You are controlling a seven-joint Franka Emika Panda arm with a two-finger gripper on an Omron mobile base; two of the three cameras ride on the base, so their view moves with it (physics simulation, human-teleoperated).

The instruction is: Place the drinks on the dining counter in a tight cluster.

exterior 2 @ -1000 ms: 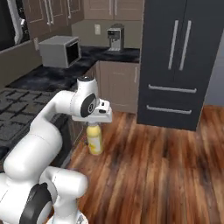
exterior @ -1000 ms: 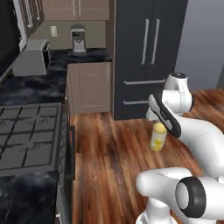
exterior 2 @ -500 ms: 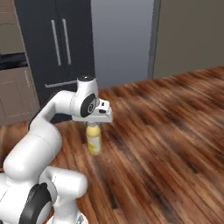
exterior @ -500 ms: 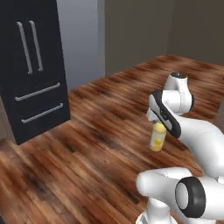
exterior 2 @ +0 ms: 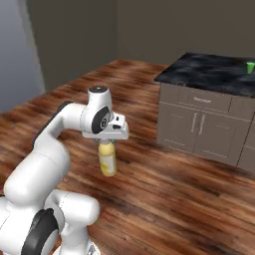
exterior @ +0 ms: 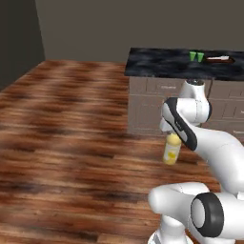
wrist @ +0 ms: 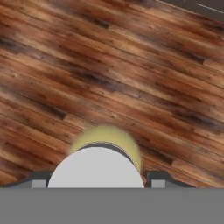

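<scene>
Swinging with the base since the earlier frame, fridge giving way to dining worktop (exterior: 162,64). Claw (exterior 2: 106,143) clamping yellow bottle (exterior 2: 107,158) at its cap, hanging over floor, near worktop's front. Likely light, rigid, slippery; gripping below cap advised.

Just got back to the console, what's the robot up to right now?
The arm is carrying the yellow bottle above the wooden floor, its gripper closed on the bottle near the top; in the hand view the pale grey cap sits between the fingers. The black marble dining counter is ahead, over beige drawers, with two green cups on it. The bottle has not reached the counter yet.
</scene>
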